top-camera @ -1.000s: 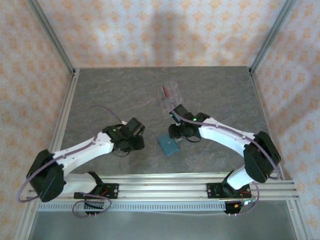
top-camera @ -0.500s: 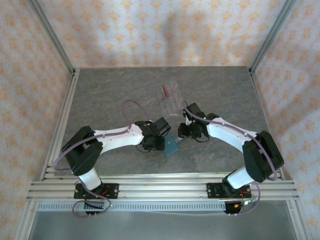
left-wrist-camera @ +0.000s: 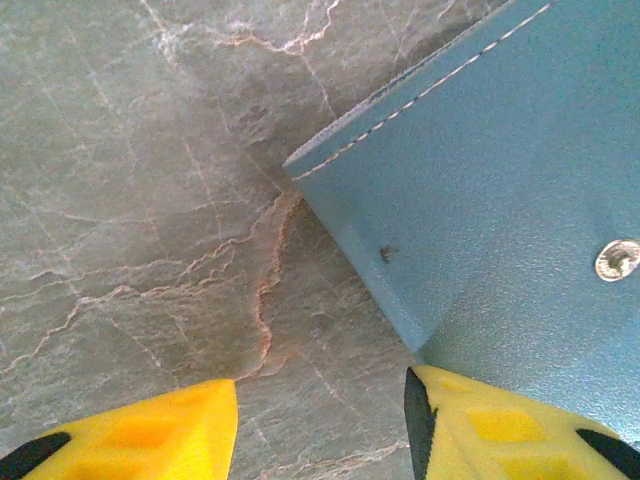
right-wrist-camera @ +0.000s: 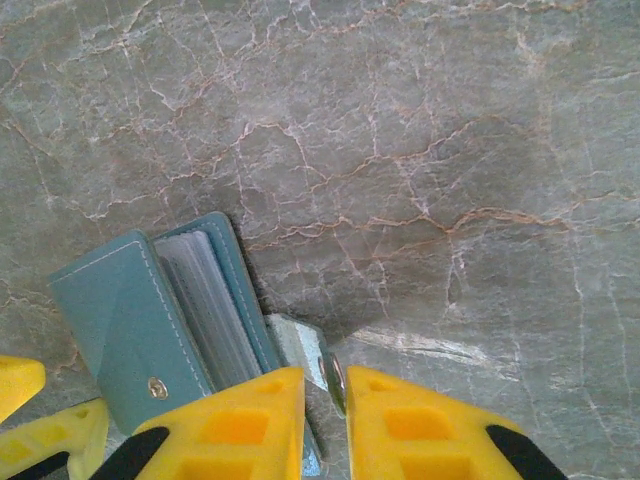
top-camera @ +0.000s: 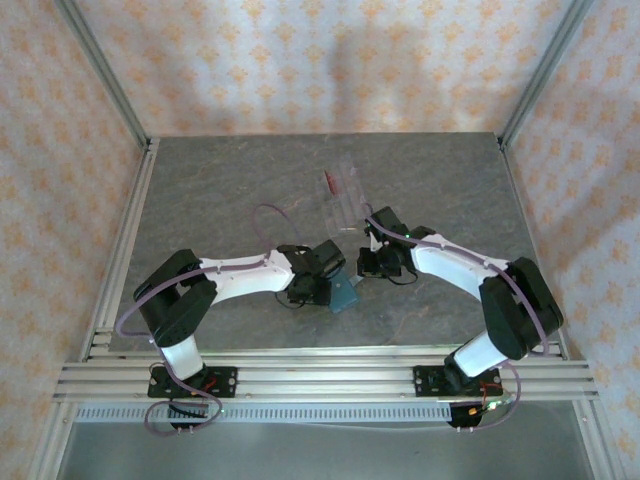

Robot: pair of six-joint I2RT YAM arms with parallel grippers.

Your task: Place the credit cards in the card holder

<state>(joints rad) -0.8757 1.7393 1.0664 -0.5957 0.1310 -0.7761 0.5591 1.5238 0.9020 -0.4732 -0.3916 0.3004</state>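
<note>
The teal card holder [top-camera: 342, 293] lies on the table between my two grippers, slightly open, with its clear sleeves [right-wrist-camera: 205, 300] showing. My right gripper [right-wrist-camera: 325, 395] is slightly open around the holder's snap flap [right-wrist-camera: 298, 345] and stands over the holder's right side [top-camera: 368, 268]. My left gripper [left-wrist-camera: 320, 420] is open over bare table, its right finger [left-wrist-camera: 500, 425] against the holder's [left-wrist-camera: 480, 180] near corner. The credit cards [top-camera: 343, 195] lie further back, among them a dark red one [top-camera: 328, 181] and clear-looking ones, apart from both grippers.
The stone-patterned table [top-camera: 220, 190] is fenced by metal rails [top-camera: 130, 230] at the sides and near edge. The left arm's cable [top-camera: 268, 215] loops above its forearm. My left gripper's yellow fingers [right-wrist-camera: 45, 425] show beside the holder in the right wrist view.
The left arm has swung right until its open gripper reached the holder's left side. The right gripper has shifted slightly right and narrowed around the snap flap.
</note>
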